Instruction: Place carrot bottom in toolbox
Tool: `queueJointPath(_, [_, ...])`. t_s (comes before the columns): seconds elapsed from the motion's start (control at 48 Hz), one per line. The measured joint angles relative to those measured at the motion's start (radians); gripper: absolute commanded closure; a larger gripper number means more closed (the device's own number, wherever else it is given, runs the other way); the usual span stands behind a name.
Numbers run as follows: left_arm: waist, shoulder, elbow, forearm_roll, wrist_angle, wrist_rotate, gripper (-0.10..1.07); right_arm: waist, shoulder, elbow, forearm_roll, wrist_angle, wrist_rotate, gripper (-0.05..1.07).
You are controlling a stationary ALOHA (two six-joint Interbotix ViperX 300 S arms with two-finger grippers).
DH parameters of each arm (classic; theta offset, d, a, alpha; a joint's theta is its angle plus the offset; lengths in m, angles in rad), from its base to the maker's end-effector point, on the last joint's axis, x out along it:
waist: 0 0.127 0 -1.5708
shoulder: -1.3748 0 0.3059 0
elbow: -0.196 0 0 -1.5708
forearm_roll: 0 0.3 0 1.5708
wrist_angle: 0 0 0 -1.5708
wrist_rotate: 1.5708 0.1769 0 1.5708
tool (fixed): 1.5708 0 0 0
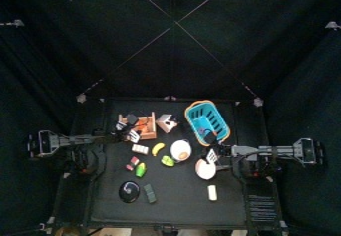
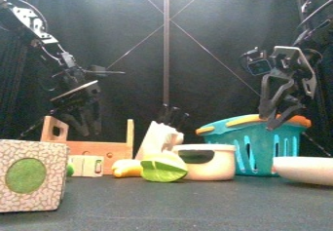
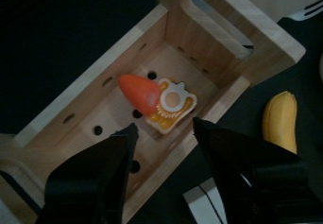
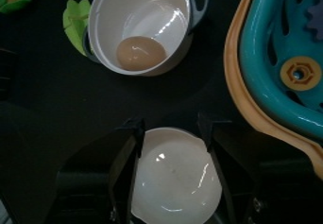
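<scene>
Near to far, front view: speckled cube with green disc (image 2: 33, 174) is sitting closest at 8 o'clock, then the green wedge (image 2: 164, 169), white pot (image 2: 208, 161) and white bowl (image 2: 305, 169) along the surface, then the toolbox (image 2: 89, 145) and blue basket (image 2: 254, 142), with both arms hanging behind. Carrot bottom (image 3: 159, 95) is lying inside the toolbox (image 3: 113, 77) on its pale floor, pointed orange tip aiming away from the toy toast slice beside it, which is showing a pale disc with an orange centre. Left end effector (image 3: 161, 150) is hovering directly over it, jaws spread and empty, not touching the piece. So the piece is looking already placed; I'm judging the task near done. Handling call: it's reading as a rigid toy piece, light, smooth and probably a bit slippery, tapered, so a pinch near the tip would likely squirt out. Best hold would be across the thick end just behind the cut face, jaws square to the long axis. Not fragile by the look of it. Toolbox walls are low but close to the piece, so jaw clearance is looking tight on the wall side. Right end effector (image 4: 171, 133) is idling at 3 o'clock in the top view, jaws parted and empty above the white bowl (image 4: 175, 176), beside the blue basket (image 4: 284, 67).
</scene>
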Motion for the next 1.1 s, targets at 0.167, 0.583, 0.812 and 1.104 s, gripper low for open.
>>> queueJointPath(0.167, [0.0, 0.011, 0.0, 0.0, -0.002, 0.0, 0.08, -0.002, 0.0, -0.002, -0.006, 0.0, 0.002, 0.18])
queueJointPath(0.583, [0.0, 0.005, -0.006, -0.002, -0.003, 0.0, 0.08, -0.002, 0.015, -0.003, -0.006, -0.002, 0.0, 0.18])
queueJointPath(0.812, [-0.002, 0.005, -0.006, -0.002, -0.003, 0.0, 0.08, 0.0, 0.017, -0.006, -0.006, 0.0, 0.0, 0.18])
queueJointPath(1.104, [-0.002, 0.005, -0.006, -0.002, -0.003, 0.0, 0.08, 0.0, 0.017, -0.005, -0.006, -0.002, 0.0, 0.18])
